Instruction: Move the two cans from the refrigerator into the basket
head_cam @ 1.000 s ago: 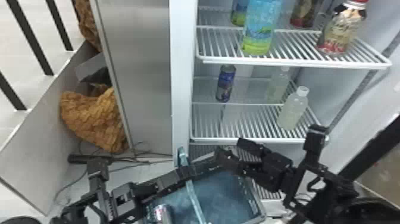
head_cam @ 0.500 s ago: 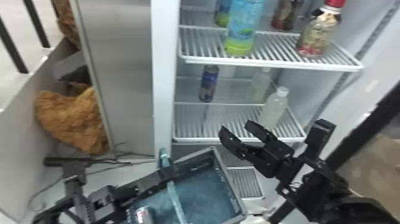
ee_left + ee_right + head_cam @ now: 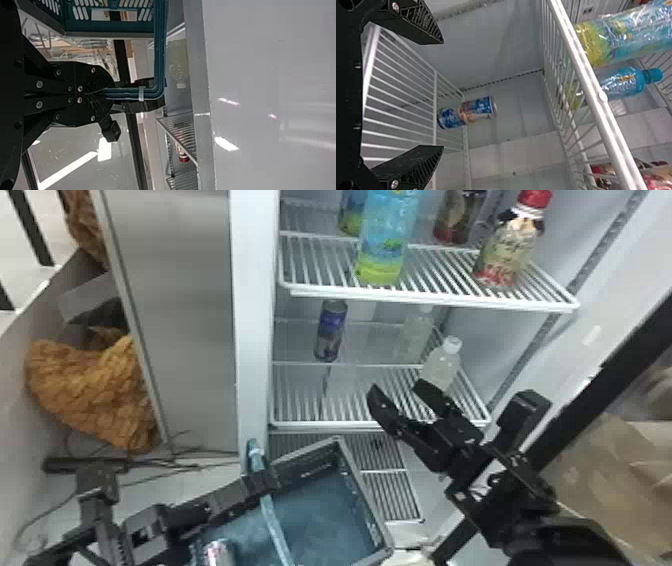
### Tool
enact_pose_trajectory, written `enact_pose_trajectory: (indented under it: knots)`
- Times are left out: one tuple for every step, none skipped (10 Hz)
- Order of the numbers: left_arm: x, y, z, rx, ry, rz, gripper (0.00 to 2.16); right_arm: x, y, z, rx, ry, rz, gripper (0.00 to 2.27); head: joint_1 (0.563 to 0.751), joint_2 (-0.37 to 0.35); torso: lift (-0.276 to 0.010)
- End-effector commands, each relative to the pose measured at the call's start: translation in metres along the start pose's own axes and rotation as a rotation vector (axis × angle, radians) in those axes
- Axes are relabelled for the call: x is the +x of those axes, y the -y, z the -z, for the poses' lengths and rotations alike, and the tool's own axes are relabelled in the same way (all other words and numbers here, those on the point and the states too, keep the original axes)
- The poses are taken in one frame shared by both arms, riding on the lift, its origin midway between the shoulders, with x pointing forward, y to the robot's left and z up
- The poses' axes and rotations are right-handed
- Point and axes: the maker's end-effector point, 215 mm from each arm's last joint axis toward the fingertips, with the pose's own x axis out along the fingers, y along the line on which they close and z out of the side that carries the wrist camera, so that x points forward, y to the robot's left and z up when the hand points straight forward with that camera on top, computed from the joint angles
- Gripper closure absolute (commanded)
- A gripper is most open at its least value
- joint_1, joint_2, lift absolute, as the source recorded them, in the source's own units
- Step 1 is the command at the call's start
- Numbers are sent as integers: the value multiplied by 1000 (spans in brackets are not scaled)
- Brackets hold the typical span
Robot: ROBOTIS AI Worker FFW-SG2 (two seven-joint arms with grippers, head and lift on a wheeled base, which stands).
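Note:
In the head view my left gripper point(image 3: 260, 482) is at the rim of the blue basket point(image 3: 375, 535), shut on its handle point(image 3: 272, 520); in the left wrist view the gripper point(image 3: 113, 94) grips the teal handle point(image 3: 159, 51). One can point(image 3: 217, 552) is inside the basket near the bottom edge. The other, a blue can point(image 3: 331, 332), stands upright toward the back left of the refrigerator's middle shelf. My right gripper point(image 3: 397, 392) is open at that shelf's front, right of the can and nearer. In the right wrist view, the can point(image 3: 466, 113) is beyond the open gripper point(image 3: 443, 94), untouched.
A clear bottle point(image 3: 442, 365) stands just beyond the right gripper, with another bottle point(image 3: 415, 332) behind. Above is the upper wire shelf point(image 3: 430, 297), holding a tall blue-green bottle point(image 3: 387, 240) and a red-capped bottle point(image 3: 507, 250). The refrigerator's left edge post point(image 3: 252, 315) borders the middle shelf.
The right gripper has moved from over the basket's far edge up and rightward to the front of the middle shelf. The head view has shifted, so the refrigerator appears farther left.

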Motion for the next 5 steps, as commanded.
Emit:
enact_pose_trajectory:
  knots:
    - [1, 0, 1, -1, -2, 1, 1210, 10, 7, -3, -9, 23, 14, 94, 695, -228, -219]
    - [1, 0, 1, -1, -2, -1, 1210, 18, 12, -4, -19, 33, 25, 94, 695, -231, -219]
    - [1, -1, 1, -1, -2, -3, 1210, 27, 13, -3, -18, 42, 27, 94, 695, -232, -219]
    - [1, -1, 2, -1, -4, -2, 1210, 37, 12, 1, -19, 39, 27, 94, 695, -230, -219]
    - [1, -1, 2, -1, -4, -2, 1210, 46, 11, 6, -19, 34, 29, 94, 695, -224, -219]
